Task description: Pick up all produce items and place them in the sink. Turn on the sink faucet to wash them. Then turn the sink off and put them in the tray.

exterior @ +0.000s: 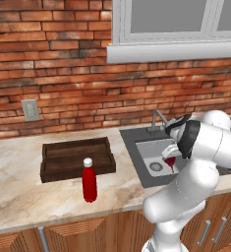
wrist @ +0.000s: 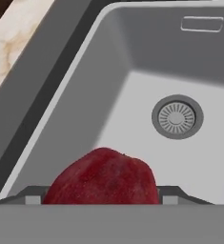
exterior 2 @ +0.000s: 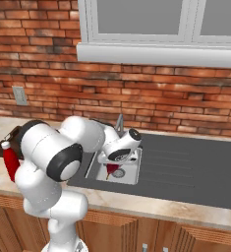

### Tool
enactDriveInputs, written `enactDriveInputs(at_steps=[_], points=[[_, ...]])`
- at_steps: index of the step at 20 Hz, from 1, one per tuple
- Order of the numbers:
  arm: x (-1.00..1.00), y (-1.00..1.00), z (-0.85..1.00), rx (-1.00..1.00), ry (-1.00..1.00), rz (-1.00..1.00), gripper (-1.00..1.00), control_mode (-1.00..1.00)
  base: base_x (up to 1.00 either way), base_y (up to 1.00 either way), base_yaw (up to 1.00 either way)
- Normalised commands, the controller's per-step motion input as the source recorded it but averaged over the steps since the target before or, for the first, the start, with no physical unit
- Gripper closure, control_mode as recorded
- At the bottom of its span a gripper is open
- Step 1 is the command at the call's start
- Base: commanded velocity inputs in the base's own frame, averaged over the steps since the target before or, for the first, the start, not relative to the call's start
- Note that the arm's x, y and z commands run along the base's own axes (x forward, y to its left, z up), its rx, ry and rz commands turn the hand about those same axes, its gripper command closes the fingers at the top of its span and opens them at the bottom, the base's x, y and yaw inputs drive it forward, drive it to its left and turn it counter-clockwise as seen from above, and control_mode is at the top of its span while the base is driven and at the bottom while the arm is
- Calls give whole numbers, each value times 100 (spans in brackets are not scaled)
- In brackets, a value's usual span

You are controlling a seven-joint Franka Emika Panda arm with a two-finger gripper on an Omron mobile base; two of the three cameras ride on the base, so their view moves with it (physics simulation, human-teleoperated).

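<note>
The produce item (wrist: 101, 178), a dark-red rounded piece, sits between my fingertips and hangs over the sink (wrist: 85, 105). My gripper (wrist: 100, 198) is shut on it, above the basin's near side and short of the round drain (wrist: 177, 116). From the left base view the gripper (exterior: 171, 156) points down into the sink (exterior: 141, 147) with the produce item (exterior: 170, 163) beneath it. The sink faucet (exterior: 158, 118) rises behind the basin. The dark wooden tray (exterior: 76, 157) lies on the counter left of the sink. In the right base view the produce item (exterior 2: 110, 170) hangs over the basin (exterior 2: 131, 173).
A tall red bottle (exterior: 89, 181) with a white cap stands in front of the tray near the counter edge. A dark ribbed drainboard (exterior 2: 186, 162) stretches right of the basin. A brick wall and a window sill (exterior: 176, 49) back the counter.
</note>
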Motion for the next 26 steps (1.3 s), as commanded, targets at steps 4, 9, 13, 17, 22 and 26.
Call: enactDriveInputs(at_steps=[4,9,13,17,22,26], points=[[9,9,-22,-2,0,0,100,-100,0,0,0],[10,8,-16,-1,-2,0,100,-100,0,0,0],[15,8,-6,0,-4,0,100,-100,0,0,0],[15,5,-1,0,-7,0,100,-100,0,0,0],[19,7,-13,-1,-3,0,100,-100,0,0,0],[30,10,-31,-3,0,0,100,-100,0,0,0]])
